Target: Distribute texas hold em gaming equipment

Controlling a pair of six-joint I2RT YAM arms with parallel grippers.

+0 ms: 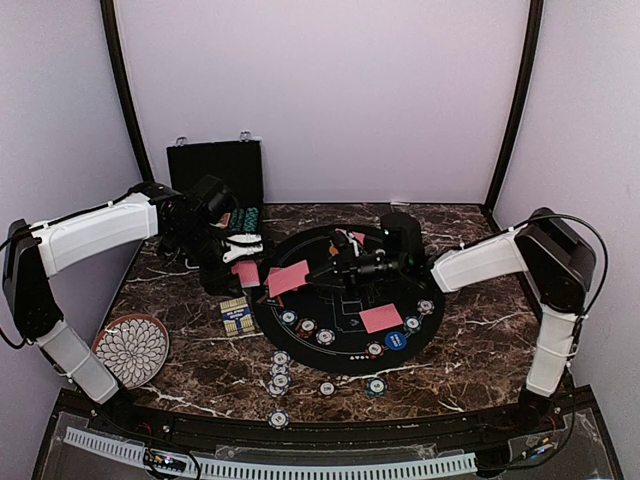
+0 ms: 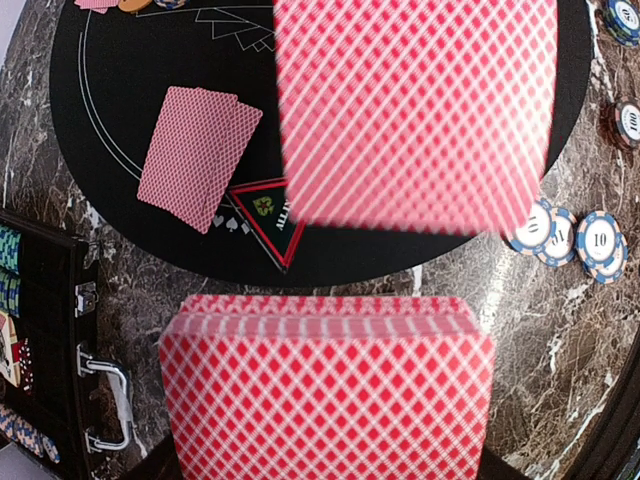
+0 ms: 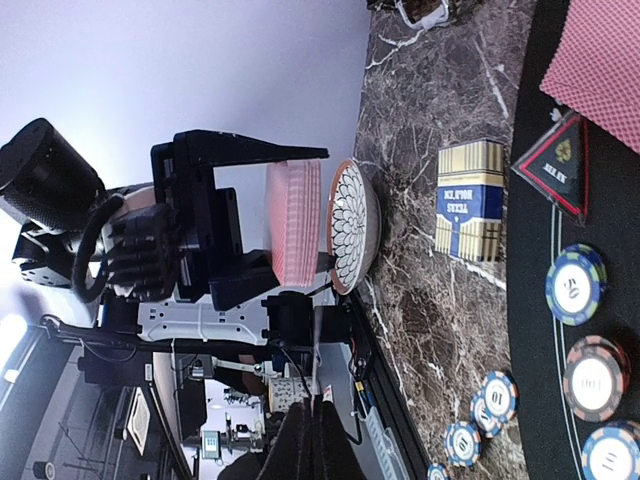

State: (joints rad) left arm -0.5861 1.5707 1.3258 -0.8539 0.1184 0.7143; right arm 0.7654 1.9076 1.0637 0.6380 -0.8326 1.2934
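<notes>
At nine o'clock on the tabletop (image 1: 480, 350), the left pincer (image 1: 243, 247) is grasping a deck of cards (image 2: 325, 395), thin, light and slippery, best pinched at an edge, while the right pincer (image 1: 322, 272) is clenched, apparently on one card (image 2: 415, 110).

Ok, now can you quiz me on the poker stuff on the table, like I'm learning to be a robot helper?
1. True or false: the left gripper is holding a deck of red-backed cards.
2. What lies right next to the two face-down cards on the black mat? A) a red-edged triangle marker B) a flower plate C) a blue button
3. Fill in: the lid of the black case at the back of the table is ____ (open or shut).

Key: 1 true; 2 A; 3 open.
</notes>
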